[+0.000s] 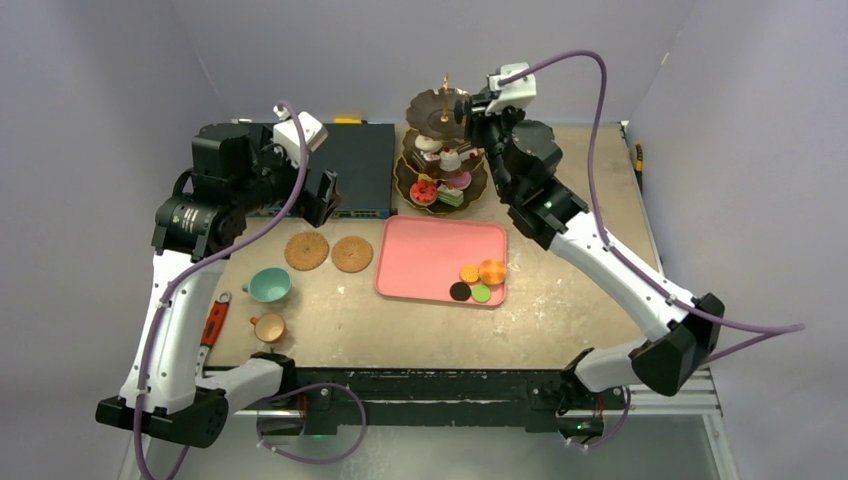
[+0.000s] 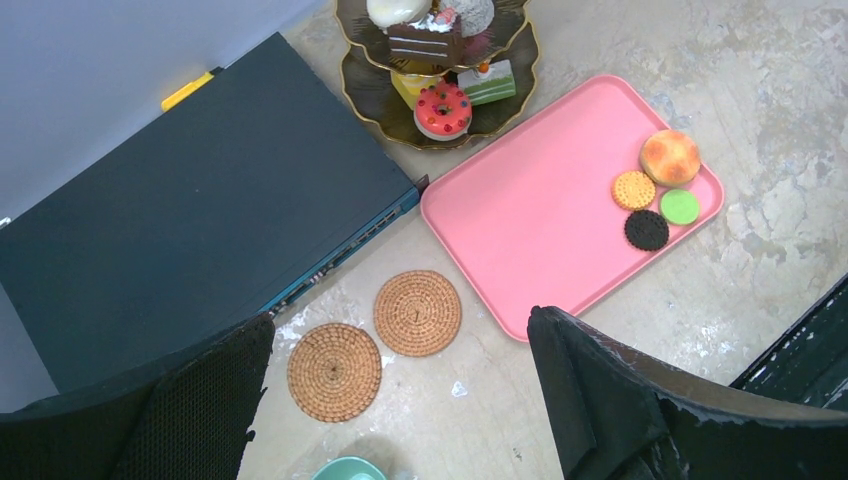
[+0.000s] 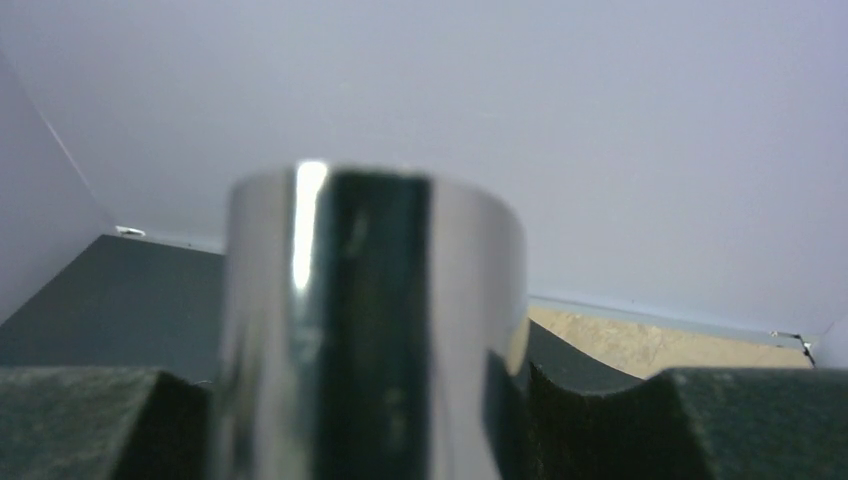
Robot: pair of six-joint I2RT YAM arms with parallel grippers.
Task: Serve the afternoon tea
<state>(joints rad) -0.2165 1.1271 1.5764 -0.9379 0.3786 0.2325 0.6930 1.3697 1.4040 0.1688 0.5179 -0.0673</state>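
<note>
Gripping: right end effector [image 1: 465,105] clamped on a shiny metal object beside the dark scalloped three-tier stand [image 1: 402,183], far centre of the surface [image 1: 560,310].
Left end effector [image 2: 400,335]: fingers spread wide, holding nothing.
Stand: glossy toy cakes [image 1: 437,190] on its lower tiers.
Coasters: two round woven coasters [image 1: 307,250], side by side, left of the smooth pink tray [image 1: 430,255].
Tray: bun and three round biscuits [image 2: 650,200] in its near right corner; the left wrist view shows their textured faces.
Cups: teal cup [image 1: 268,285] and smaller tan cup [image 1: 269,327], near left, whole only in the top view.
Right wrist view: blurred metal object between the fingers.
</note>
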